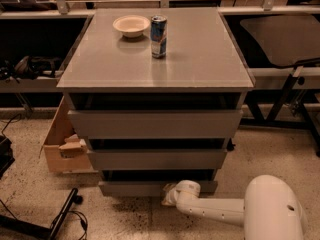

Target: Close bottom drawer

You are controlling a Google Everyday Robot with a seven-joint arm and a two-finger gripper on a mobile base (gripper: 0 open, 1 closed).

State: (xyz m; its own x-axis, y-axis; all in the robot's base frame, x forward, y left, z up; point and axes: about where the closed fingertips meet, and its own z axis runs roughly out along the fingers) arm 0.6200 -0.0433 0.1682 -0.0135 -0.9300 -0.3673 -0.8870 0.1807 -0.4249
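Note:
The bottom drawer (135,188) is the narrowest grey front at the foot of the grey cabinet (200,59). It stands slightly out, with a dark gap above it. My gripper (169,196) is at the end of the white arm (220,210), low by the floor, right against the drawer's front near its middle-right. The mid-sized drawer (157,159) and the widest drawer (155,124) sit above.
A white bowl (131,25) and a blue can (158,30) stand on the cabinet top. An open cardboard box (62,144) sits on the floor at the left. A black stand leg (62,216) lies at the lower left. Table frames stand at both sides.

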